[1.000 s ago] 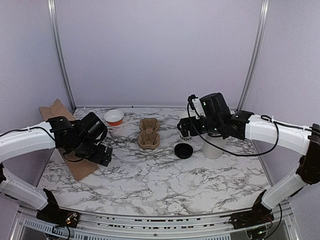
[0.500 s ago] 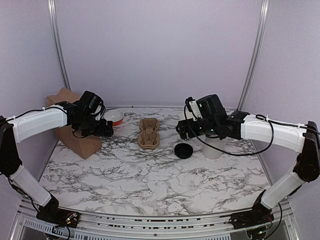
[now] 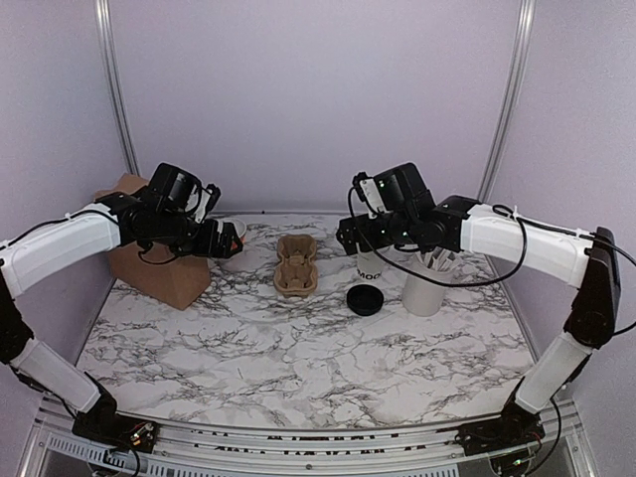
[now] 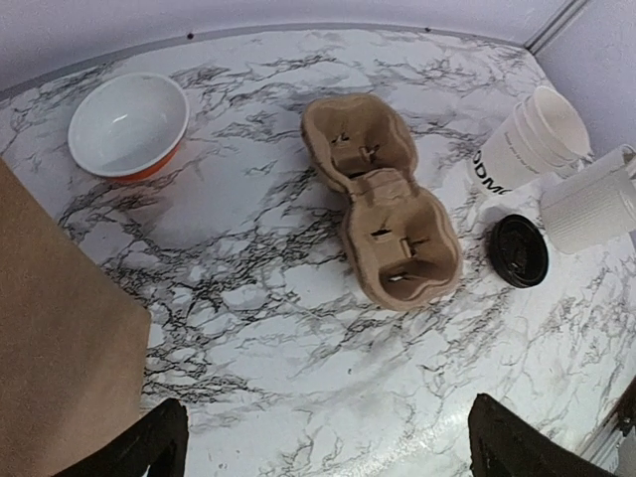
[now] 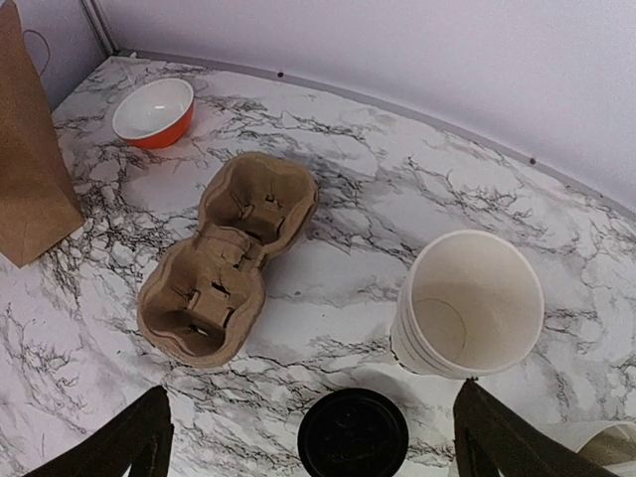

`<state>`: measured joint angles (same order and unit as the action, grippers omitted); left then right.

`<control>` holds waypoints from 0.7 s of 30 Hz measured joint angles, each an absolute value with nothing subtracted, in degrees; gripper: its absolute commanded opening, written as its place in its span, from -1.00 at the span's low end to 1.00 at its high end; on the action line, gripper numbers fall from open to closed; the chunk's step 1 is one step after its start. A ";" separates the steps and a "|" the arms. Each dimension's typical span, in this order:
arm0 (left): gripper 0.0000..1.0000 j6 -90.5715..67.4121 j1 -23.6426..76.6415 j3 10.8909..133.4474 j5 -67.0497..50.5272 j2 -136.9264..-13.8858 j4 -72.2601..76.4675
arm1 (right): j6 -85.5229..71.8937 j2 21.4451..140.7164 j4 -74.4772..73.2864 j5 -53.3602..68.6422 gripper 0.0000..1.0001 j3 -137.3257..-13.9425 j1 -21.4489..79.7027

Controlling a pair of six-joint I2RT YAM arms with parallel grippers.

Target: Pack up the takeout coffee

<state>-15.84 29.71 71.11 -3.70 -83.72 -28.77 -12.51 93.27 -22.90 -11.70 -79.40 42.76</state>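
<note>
No lidded takeout coffee shows in any view. A stack of lidless white cups point(image 3: 368, 264) point(image 5: 467, 303) point(image 4: 532, 139) with dark lettering stands right of centre. A round black lid point(image 3: 365, 299) point(image 5: 353, 434) point(image 4: 519, 250) lies flat on the table in front of it. My right gripper point(image 3: 349, 239) point(image 5: 313, 429) hangs open above the lid and the stack, holding nothing. My left gripper point(image 3: 230, 241) point(image 4: 328, 442) hovers open and empty over the back left, near the bowl.
A brown two-cup cardboard carrier point(image 3: 296, 266) point(image 4: 383, 214) point(image 5: 229, 258) lies at mid-table. An orange bowl point(image 4: 127, 124) point(image 5: 154, 111) sits at the back left. A brown paper bag point(image 3: 149, 260) stands at the left edge. A tall white cylinder point(image 3: 429, 285) with utensils stands right of the lid.
My left arm has lifted off the bag and swung right toward the bowl; the bag now stands upright. My right arm has shifted left, uncovering the utensils in the white cylinder.
</note>
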 measured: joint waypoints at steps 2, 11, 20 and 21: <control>0.99 -15.51 31.07 71.11 -4.97 -81.47 -28.14 | -11.84 94.63 -24.29 -11.99 0.84 -81.89 42.72; 0.98 -13.39 33.69 71.33 -7.73 -76.86 -24.88 | -8.34 102.61 -30.79 -12.10 0.25 -91.22 40.05; 0.98 -11.20 33.69 62.87 -0.56 -67.31 -19.11 | -5.96 109.14 -35.09 -12.16 -0.29 -96.40 36.75; 0.98 -11.05 33.69 62.30 0.21 -66.59 -18.63 | -5.82 109.62 -35.33 -12.16 -0.31 -96.68 36.34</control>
<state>-11.05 33.69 62.30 0.21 -66.59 -18.63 -5.82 109.62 -35.33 -12.16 -96.68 36.34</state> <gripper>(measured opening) 0.993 0.386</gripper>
